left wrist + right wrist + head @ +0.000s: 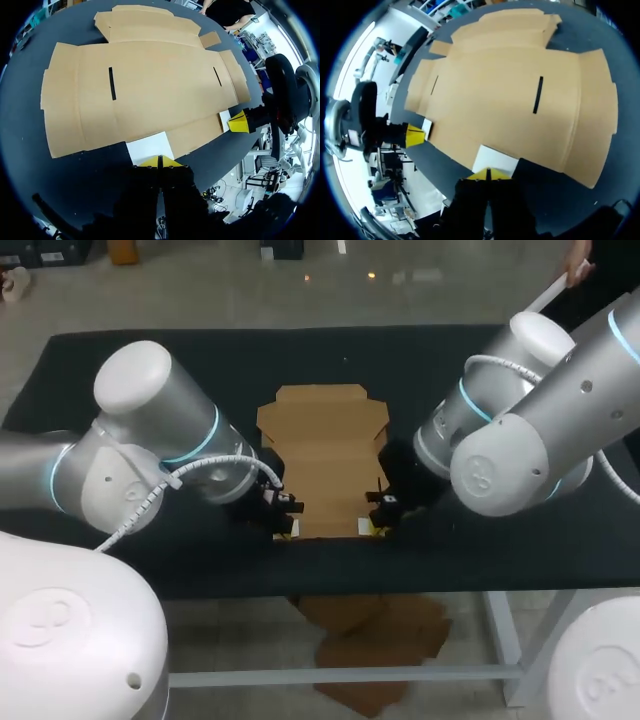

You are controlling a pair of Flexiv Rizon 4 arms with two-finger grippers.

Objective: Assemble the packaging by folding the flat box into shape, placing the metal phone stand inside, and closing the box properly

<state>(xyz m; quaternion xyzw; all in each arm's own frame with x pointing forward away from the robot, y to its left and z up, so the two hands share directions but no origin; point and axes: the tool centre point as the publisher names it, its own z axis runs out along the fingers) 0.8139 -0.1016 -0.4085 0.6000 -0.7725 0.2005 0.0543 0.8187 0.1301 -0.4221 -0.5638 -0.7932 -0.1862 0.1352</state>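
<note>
The flat brown cardboard box (pixel 325 455) lies unfolded in the middle of the black table, with two dark slots in its panels (pixel 112 83). My left gripper (pixel 285 526) is shut at the box's near left corner, its yellow tips (pixel 160 161) together at a small white tab (pixel 150 146). My right gripper (pixel 375 525) is shut at the near right corner, its tips (pixel 488 173) against another white tab (pixel 495 160). Each wrist view also shows the other gripper (pixel 239 121) (pixel 414 136) across the box's near edge. No metal phone stand is in view.
The black table top (pixel 500 550) has bare room on both sides of the box and behind it. Its front edge runs close by on the near side of both grippers.
</note>
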